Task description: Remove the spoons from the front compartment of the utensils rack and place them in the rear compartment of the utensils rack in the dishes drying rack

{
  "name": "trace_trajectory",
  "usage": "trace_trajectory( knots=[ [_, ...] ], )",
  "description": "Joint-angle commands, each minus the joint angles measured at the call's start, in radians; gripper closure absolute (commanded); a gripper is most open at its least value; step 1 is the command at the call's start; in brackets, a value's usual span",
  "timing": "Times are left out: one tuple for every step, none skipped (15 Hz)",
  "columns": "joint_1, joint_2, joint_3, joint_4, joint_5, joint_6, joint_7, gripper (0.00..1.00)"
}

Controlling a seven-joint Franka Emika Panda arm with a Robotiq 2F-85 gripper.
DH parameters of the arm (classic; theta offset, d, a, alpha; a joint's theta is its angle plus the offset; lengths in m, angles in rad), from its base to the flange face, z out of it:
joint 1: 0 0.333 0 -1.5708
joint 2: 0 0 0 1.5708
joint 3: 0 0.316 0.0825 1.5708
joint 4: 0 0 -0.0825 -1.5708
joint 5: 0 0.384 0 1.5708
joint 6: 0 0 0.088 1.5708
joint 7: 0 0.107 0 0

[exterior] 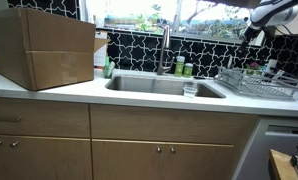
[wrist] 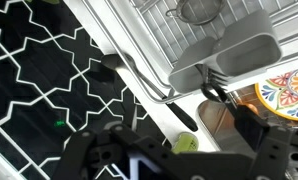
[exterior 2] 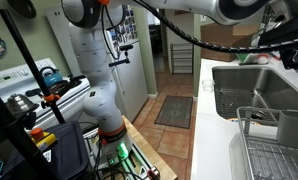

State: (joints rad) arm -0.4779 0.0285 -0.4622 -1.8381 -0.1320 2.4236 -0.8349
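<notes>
The dishes drying rack [exterior: 261,84] of silver wire stands on the counter beside the sink; it also shows in an exterior view [exterior 2: 274,160] and in the wrist view [wrist: 184,35]. Its grey utensils rack [wrist: 234,48] has two compartments side by side. Black-handled utensils [wrist: 215,92] stick out of it, and one long black handle [wrist: 157,95] reaches out over the rack's edge. Spoon bowls are hidden. My gripper [wrist: 167,135] [exterior: 252,35] is open and empty, above the utensils rack and apart from it. In an exterior view it hangs high over the rack.
The steel sink [exterior: 164,85] with its faucet [exterior: 165,48] lies left of the rack. A large cardboard box [exterior: 44,48] stands on the counter's left. A colourful plate [wrist: 289,90] and a green object [wrist: 186,143] sit near the utensils rack. The tiled wall [wrist: 39,70] is close behind.
</notes>
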Motion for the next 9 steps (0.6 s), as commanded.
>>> trace_trajectory(
  knots=[
    [0.019, -0.151, 0.013, -0.096, -0.102, -0.074, 0.064, 0.00],
    [0.023, -0.186, 0.017, -0.115, -0.119, -0.088, 0.066, 0.00],
    [0.026, -0.220, 0.022, -0.142, -0.144, -0.084, 0.080, 0.00],
    [0.028, -0.124, 0.003, -0.050, -0.090, -0.076, 0.045, 0.00],
    [0.034, -0.157, 0.004, -0.072, -0.106, -0.077, 0.052, 0.00],
    [0.037, -0.180, 0.005, -0.090, -0.114, -0.078, 0.056, 0.00],
    [0.039, -0.195, 0.005, -0.103, -0.118, -0.078, 0.057, 0.00],
    [0.039, -0.201, 0.005, -0.110, -0.119, -0.078, 0.057, 0.00],
    [0.039, -0.203, 0.005, -0.113, -0.120, -0.078, 0.058, 0.00]
  ],
)
